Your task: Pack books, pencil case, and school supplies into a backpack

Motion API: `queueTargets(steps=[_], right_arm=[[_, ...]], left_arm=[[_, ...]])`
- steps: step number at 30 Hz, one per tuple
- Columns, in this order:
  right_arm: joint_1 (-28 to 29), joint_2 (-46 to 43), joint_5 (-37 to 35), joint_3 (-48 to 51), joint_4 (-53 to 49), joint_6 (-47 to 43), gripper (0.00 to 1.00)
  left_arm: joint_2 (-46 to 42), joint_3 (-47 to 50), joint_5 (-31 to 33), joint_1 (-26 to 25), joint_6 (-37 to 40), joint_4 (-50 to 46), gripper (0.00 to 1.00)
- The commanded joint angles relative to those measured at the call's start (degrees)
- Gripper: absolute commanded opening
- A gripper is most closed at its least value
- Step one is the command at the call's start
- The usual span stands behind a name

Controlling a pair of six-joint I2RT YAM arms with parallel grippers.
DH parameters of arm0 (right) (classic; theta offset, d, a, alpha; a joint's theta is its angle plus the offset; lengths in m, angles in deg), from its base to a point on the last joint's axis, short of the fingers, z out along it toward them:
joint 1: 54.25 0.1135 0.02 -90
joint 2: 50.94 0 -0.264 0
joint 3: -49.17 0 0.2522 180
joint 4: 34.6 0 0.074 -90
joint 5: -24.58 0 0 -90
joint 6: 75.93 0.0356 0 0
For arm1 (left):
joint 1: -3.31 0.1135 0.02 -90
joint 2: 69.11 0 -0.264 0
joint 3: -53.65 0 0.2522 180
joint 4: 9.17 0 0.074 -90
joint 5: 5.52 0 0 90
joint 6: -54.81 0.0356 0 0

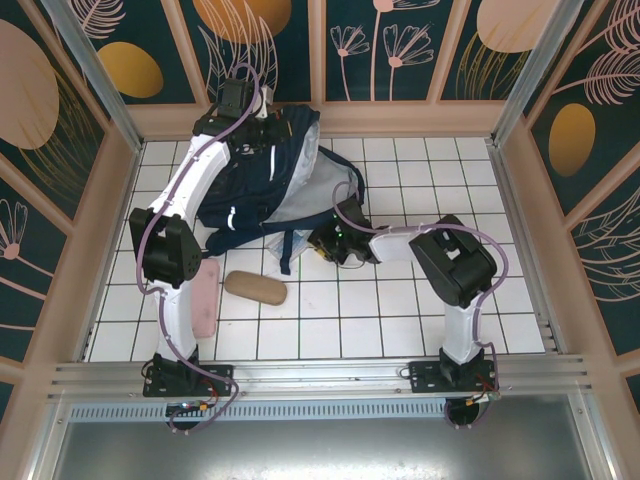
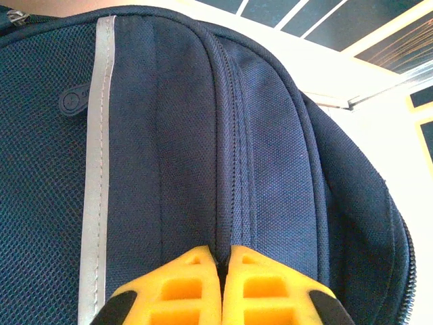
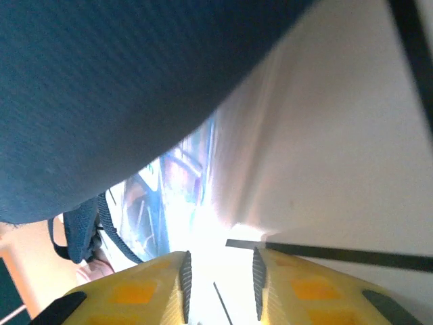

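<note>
One by one. Top: shows backpack (image 1: 265,170) at back-centre of table (image 1: 400,310), tan pouch (image 1: 255,288) and pink case (image 1: 207,292) in front, left arm overlapping case. Left wrist: shows left gripper (image 2: 222,254) clamped on backpack seam ridge. Right wrist: shows right gripper (image 3: 220,277) with jaws apart, empty, navy fabric blocking upper view.

Left arm (image 1: 195,175) and right arm (image 1: 455,265), white tubular links, black blocky joint housings, lilac cables (image 1: 138,240) looped alongside, black base brackets (image 1: 185,375), left claw (image 2: 221,261) and right claw (image 3: 220,271) in moulded yellow plastic, grey ribbed pads (image 3: 185,281).

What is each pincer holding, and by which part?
The left pincer is shut on the backpack, pinching its raised seam. The right pincer holds nothing; its jaws are apart.
</note>
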State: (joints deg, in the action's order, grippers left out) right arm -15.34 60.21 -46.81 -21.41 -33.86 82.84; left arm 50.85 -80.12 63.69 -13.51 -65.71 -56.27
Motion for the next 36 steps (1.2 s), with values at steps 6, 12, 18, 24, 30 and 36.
queueTargets(steps=[6,12,18,24,30,36], right_arm=[[1.83,4.33,-6.14,-0.41,4.77,10.54,0.29],[2.21,7.44,-8.86,-1.57,7.56,15.99,0.20],[2.41,5.51,-12.27,-0.40,5.88,17.01,0.00],[2.40,-0.40,-14.85,4.61,4.77,16.05,0.00],[2.13,-8.11,-17.20,12.22,2.65,15.50,0.00],[0.88,-15.04,-15.75,16.98,-3.52,10.64,0.00]], left_arm=[[-2.64,3.72,-3.00,0.37,-1.61,6.61,0.00],[-4.34,6.53,-3.48,0.35,-1.40,7.41,0.00],[-5.52,7.93,-3.19,0.38,-0.39,7.24,0.00],[-5.43,7.61,-3.18,0.38,0.24,7.23,0.00],[-4.72,6.72,-3.26,0.37,0.46,7.02,0.00],[-4.41,6.19,-3.35,0.34,0.73,6.50,0.00]])
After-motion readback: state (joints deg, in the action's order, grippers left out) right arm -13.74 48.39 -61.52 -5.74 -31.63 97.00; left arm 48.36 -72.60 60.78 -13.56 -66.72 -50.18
